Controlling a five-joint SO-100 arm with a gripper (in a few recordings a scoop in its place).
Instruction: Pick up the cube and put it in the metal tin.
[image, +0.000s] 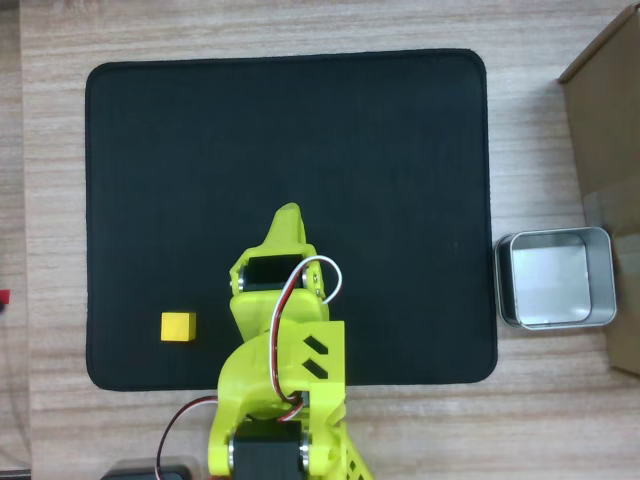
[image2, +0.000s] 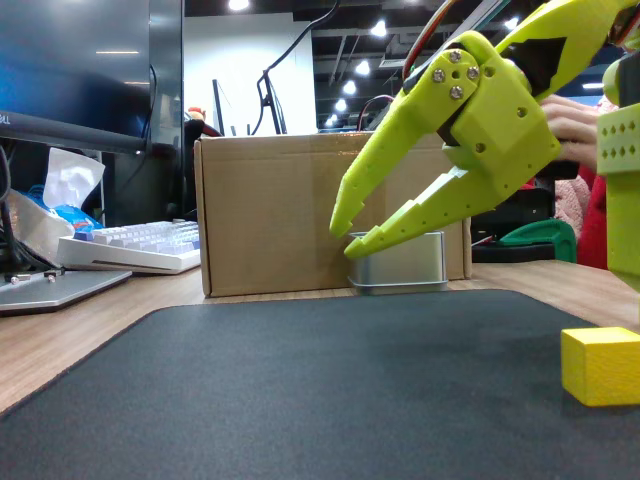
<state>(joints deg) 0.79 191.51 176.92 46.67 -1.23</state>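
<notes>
A wooden table (image: 300, 420) carries a black mat (image: 290, 140), metal tin (image: 556, 278) and cardboard box (image2: 275, 215).

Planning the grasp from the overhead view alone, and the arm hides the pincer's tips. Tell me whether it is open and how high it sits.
Observer: In the fixed view the pincer is shut, jaws closed with nothing between them.
Operator: Give me its height.
Observer: It hangs clear above the mat, touching nothing.
Operator: Check the cube too.
Observer: The cube lies flat on the mat, lower than the pincer and apart from it.
</notes>
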